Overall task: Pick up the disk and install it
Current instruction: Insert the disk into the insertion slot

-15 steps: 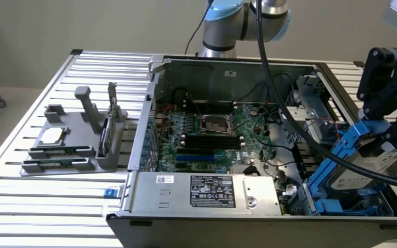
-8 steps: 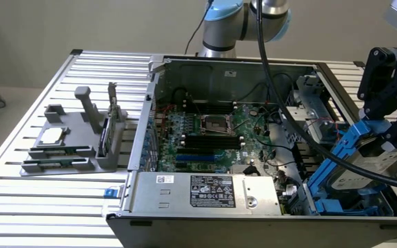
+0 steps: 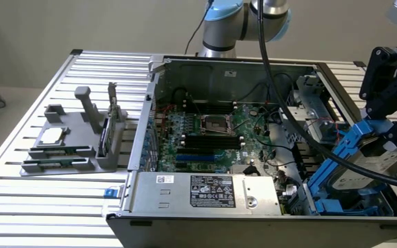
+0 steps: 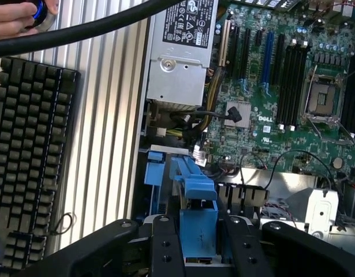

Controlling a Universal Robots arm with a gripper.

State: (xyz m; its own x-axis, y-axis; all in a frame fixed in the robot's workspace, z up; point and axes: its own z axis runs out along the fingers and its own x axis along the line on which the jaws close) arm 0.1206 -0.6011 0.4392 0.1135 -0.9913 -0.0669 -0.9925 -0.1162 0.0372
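disk (image 3: pixel 381 157) in tool (image 4: pixel 198 248) (tilted) over case (image 3: pixel 254 232)

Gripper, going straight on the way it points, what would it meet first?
Likely the blue drive bay; the disk in the gripper would touch first, though depth is unclear.

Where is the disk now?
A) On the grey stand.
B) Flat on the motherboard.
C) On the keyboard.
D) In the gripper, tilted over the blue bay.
D: the gripper clamps the disk, which hangs tilted above the blue bay.
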